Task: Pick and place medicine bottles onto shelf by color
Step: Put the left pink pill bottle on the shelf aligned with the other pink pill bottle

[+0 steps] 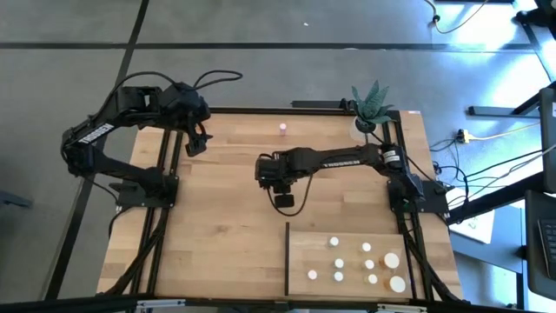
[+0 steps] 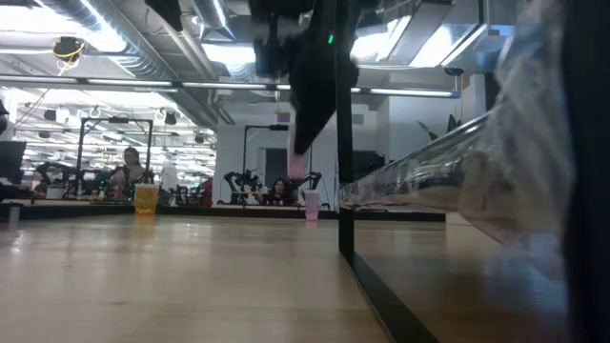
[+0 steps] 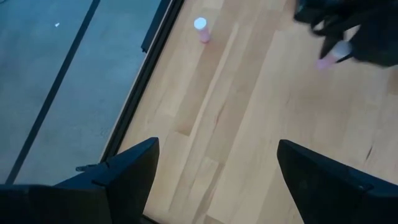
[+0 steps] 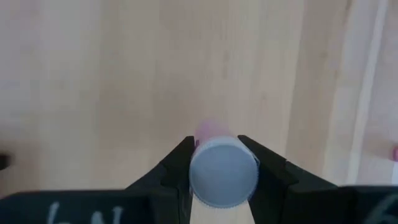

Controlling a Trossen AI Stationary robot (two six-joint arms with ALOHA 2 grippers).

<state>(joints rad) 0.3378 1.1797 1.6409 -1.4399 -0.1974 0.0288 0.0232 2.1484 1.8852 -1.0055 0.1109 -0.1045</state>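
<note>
A pink bottle (image 4: 222, 169) is clamped between the fingers of the right hand (image 4: 222, 177), which is seen above the middle of the counter (image 1: 217, 217), a little beyond the shelf (image 1: 304, 252) and near its dark upright edge (image 1: 287, 258). The left hand (image 3: 214, 171) is held wide and empty over the counter's far left corner, well apart from the shelf. Another pink bottle (image 1: 282, 129) is left standing near the far edge of the counter. On the shelf, white and orange bottles (image 1: 369, 263) are already spread across it. The grip appears to be taken just under the cap, so the bottle could be tilted or dropped if it is swung quickly. The upright edge could be struck if the shelf is approached low from its left. Neighbouring bottles could be toppled by a close descent. Open room is left on the shelf's left portion, and the counter around it is largely bare.
</note>
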